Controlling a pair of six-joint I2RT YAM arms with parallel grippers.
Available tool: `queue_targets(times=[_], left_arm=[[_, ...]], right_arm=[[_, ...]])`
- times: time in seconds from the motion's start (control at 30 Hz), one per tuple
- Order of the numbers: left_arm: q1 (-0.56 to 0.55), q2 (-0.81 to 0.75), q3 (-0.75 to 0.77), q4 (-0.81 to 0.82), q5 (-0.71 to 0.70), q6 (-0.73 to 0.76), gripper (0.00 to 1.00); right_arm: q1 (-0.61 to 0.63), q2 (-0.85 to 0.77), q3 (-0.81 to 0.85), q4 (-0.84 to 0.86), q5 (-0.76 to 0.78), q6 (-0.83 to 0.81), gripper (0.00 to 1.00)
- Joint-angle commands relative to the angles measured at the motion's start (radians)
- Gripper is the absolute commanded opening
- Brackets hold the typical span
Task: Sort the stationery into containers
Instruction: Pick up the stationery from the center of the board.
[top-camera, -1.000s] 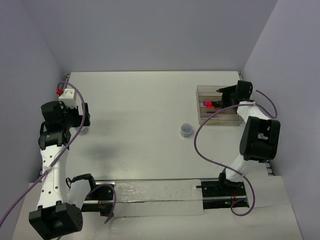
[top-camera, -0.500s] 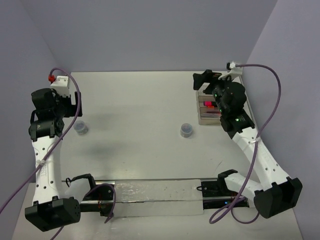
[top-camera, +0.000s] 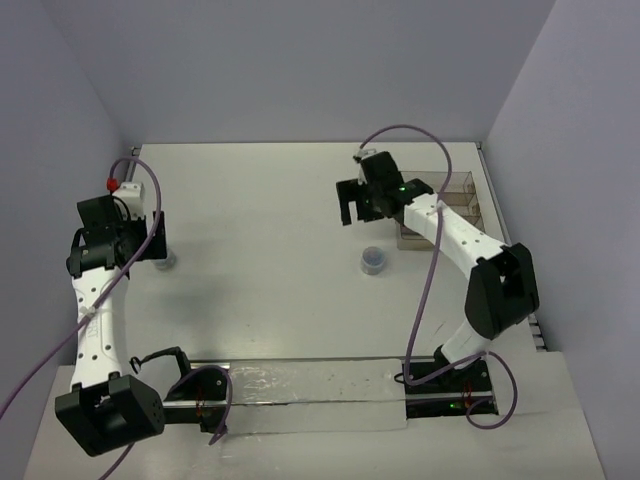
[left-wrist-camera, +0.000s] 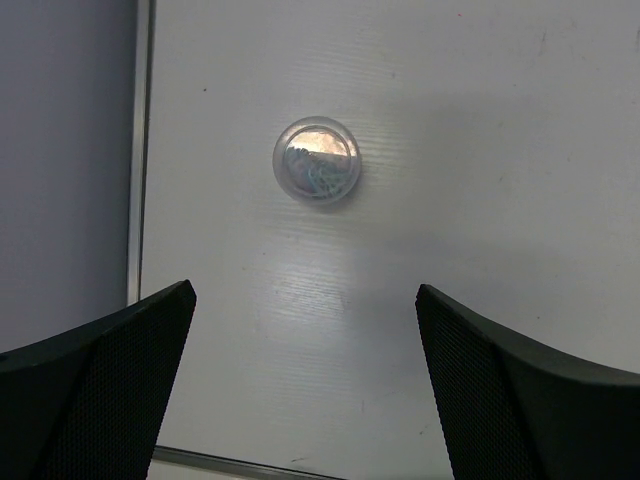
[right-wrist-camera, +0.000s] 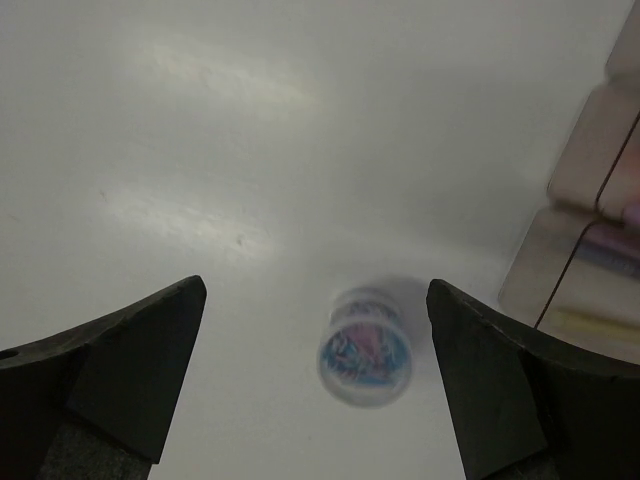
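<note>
left gripper (left-wrist-camera: 305, 300) spread wide, empty, round tub (left-wrist-camera: 317, 159) at its 12 o'clock, right gripper (right-wrist-camera: 315, 295) wide too, blurry second tub (right-wrist-camera: 366, 345) under it, clear tray (right-wrist-camera: 590, 250) at 3 o'clock

jaws spread | round piece (right-wrist-camera: 366, 347) blurred, untouched | tray (right-wrist-camera: 562, 268) at right edge

round grey-blue pieces (top-camera: 373, 261): 2
clear tray (top-camera: 464, 190): 1
tray contents (right-wrist-camera: 605, 250): too blurred to count
arms (top-camera: 95, 300): 2
hands: 2, left hand (left-wrist-camera: 305, 320), right hand (right-wrist-camera: 317, 310)
desk (top-camera: 270, 200): 1
</note>
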Motion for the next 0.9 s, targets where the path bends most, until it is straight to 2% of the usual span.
queue_targets(times=[0.0,0.43,0.7,0.8,0.87], left_arm=[[0.006,-0.065,-0.035,0.054,-0.032,0.022,0.99],[0.006,-0.086,-0.053,0.084,0.018,0.039,0.99],[0.006,-0.111,-0.054,0.082,0.01,0.055,0.99],[0.006,-0.118,-0.058,0.084,0.013,0.059,0.99],[0.006,-0.117,-0.057,0.087,0.013,0.06,0.99]], right_arm=[[0.023,0.001,-0.025,-0.144,0.121,0.015,1.0],[0.037,0.111,-0.14,-0.143,0.164,0.049,1.0],[0.036,0.137,-0.149,-0.118,0.118,0.051,0.89],[0.036,0.123,-0.164,-0.107,0.1,0.054,0.72],[0.036,0.117,-0.165,-0.107,0.086,0.054,0.66]])
